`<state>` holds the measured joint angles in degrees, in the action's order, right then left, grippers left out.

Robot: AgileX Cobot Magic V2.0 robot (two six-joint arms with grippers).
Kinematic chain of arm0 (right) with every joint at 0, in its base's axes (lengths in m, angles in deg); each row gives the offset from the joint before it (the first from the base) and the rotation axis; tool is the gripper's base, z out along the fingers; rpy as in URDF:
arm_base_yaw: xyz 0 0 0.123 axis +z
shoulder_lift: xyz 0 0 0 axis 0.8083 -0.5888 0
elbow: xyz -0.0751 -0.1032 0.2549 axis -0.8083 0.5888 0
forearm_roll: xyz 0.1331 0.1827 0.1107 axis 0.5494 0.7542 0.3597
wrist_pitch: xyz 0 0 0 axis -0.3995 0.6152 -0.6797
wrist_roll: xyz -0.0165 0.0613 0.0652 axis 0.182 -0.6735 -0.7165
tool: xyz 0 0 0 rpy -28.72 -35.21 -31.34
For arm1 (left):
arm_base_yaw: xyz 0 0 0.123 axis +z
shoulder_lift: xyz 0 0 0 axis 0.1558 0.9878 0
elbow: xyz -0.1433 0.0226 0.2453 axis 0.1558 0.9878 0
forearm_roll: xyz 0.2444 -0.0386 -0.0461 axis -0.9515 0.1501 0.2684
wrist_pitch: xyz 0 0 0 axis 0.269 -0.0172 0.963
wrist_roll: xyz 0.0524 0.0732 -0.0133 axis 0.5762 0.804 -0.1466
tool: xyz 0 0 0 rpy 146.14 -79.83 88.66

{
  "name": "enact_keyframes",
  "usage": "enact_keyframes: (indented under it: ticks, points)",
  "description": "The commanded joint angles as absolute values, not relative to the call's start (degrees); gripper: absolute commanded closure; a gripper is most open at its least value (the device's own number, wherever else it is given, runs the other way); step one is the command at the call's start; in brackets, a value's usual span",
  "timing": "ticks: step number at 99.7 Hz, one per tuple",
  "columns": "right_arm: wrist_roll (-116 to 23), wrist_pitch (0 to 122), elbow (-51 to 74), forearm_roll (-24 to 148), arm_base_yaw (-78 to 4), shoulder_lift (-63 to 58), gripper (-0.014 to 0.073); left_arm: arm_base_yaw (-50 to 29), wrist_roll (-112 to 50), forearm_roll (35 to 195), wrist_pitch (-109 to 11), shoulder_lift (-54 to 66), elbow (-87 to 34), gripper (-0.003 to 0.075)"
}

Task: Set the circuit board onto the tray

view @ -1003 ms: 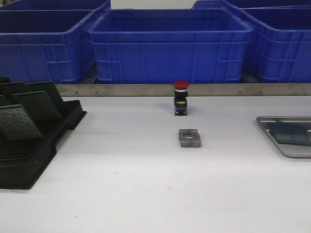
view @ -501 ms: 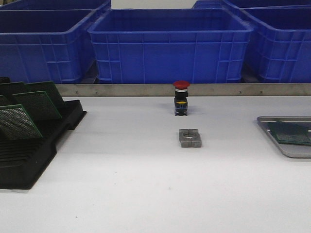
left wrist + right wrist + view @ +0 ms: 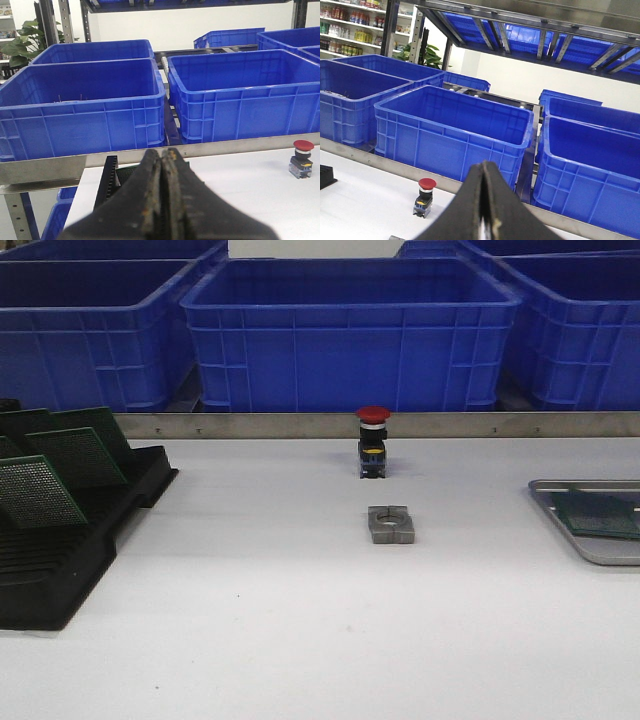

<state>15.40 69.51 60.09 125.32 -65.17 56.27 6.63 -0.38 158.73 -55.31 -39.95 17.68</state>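
The silver-grey tray lies at the table's right edge, partly cut off by the frame. A green circuit board lies flat in it. Several more green circuit boards stand tilted in a black slotted rack at the left. Neither gripper shows in the front view. In the left wrist view my left gripper is shut and empty, above the rack's end. In the right wrist view my right gripper is shut and holds nothing that I can see.
A red-capped push button stands at the table's middle back; it shows in both wrist views. A grey metal block lies in front of it. Blue plastic bins line the back behind a metal rail.
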Motion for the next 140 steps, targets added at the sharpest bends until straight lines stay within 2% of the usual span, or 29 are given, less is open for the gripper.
enact_keyframes:
  ticks: [1,39,45,57,69,78,93,97,116,140]
  points:
    - [15.83,68.93,58.8,127.31,-65.44,56.68,0.0655,6.71,-0.98,159.69,-56.9,-39.44,16.13,0.0741]
    - [15.83,68.93,58.8,127.31,-65.44,56.68,0.0655,6.71,-4.57,156.97,-58.36,-39.47,16.63,0.0741]
    - [15.83,68.93,58.8,127.31,-65.44,56.68,0.0655,6.71,-16.35,143.27,-57.96,-39.47,16.63,0.0741]
    - [15.83,68.93,58.8,127.31,-65.44,56.68,0.0655,6.71,-55.08,107.82,-55.75,-39.56,17.24,0.0741]
    - [15.83,68.93,58.8,127.31,-65.44,56.68,0.0655,6.5,-69.69,90.15,-62.49,-40.07,21.44,0.0741]
    - [15.83,68.93,58.8,127.31,-65.44,56.68,0.0655,6.5,-70.67,89.88,-67.73,-42.05,26.43,0.0741]
    - [15.83,68.93,58.8,127.31,-65.44,56.68,0.0655,6.5,-73.16,90.14,-69.04,-47.92,34.05,0.0741]
    - [15.83,68.93,58.8,127.31,-65.44,56.68,0.0655,6.5,-73.27,90.14,-63.93,-50.32,33.81,0.0741]
    - [15.83,69.2,58.8,127.31,-65.44,56.63,0.0655,7.0,-73.27,90.23,-58.74,-53.63,33.92,0.0741]
    - [15.83,69.82,58.8,127.31,-65.44,56.63,0.0655,7.0,-73.27,89.67,-58.1,-53.63,33.81,0.0741]
